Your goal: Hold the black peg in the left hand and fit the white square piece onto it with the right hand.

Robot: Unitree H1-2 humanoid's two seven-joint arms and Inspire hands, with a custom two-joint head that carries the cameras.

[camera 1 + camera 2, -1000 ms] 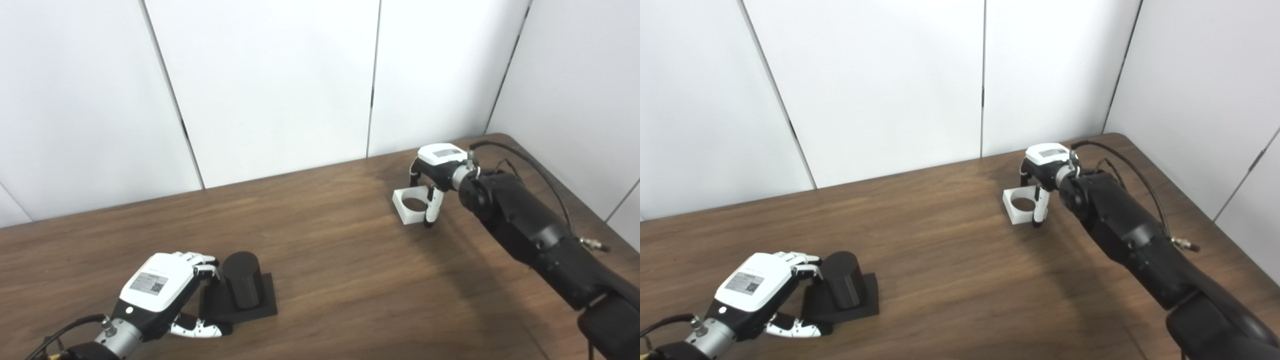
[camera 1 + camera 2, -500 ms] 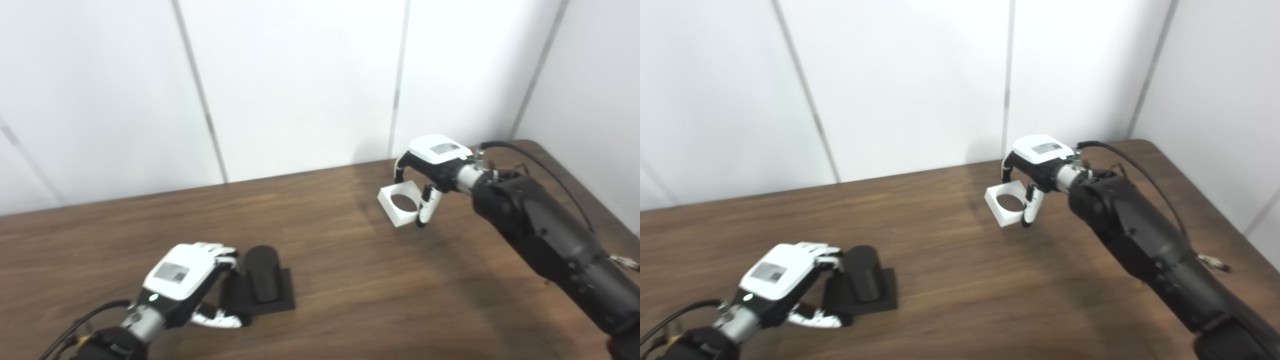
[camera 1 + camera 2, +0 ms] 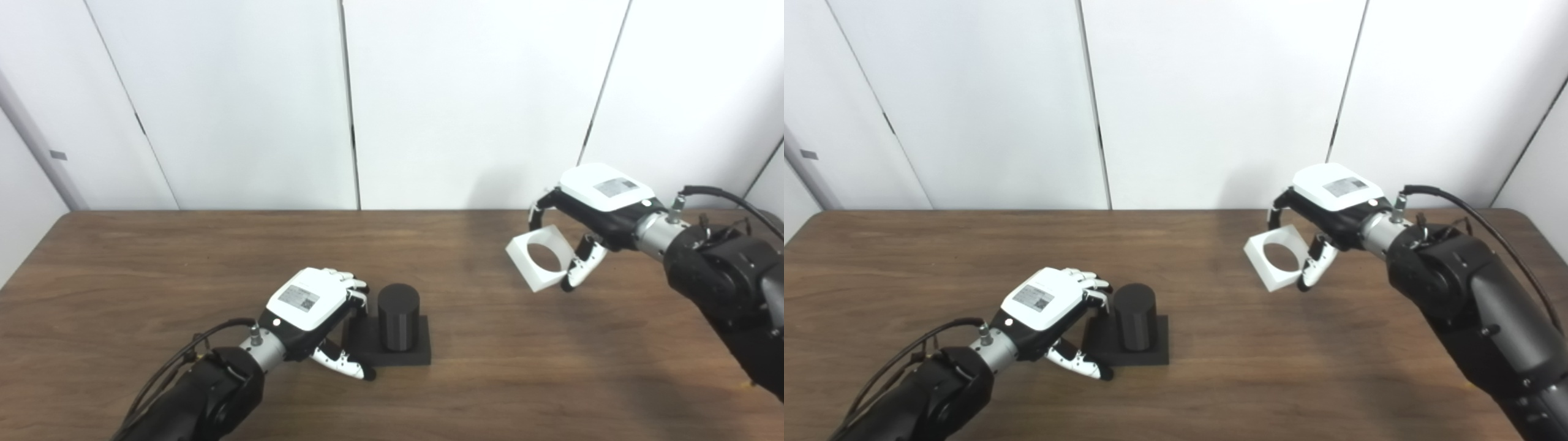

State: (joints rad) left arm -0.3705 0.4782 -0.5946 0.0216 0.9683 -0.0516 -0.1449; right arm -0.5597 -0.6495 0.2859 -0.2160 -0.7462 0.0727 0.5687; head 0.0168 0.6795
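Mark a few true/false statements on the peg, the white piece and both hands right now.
1. The right hand holds the white square piece off the table. True.
2. The white piece already sits on the black peg. False: it is apart from the peg, off to the right.
3. The peg stands upright on its square base. True.
4. The left hand has lifted the peg off the table. False: the base rests on the table, with the hand at its left edge.

I see only a dark wood table (image 3: pixel 153 275) spreading under and between both hands, and white wall panels (image 3: pixel 465 92) with dark vertical seams rising beyond its far edge, past the hands.
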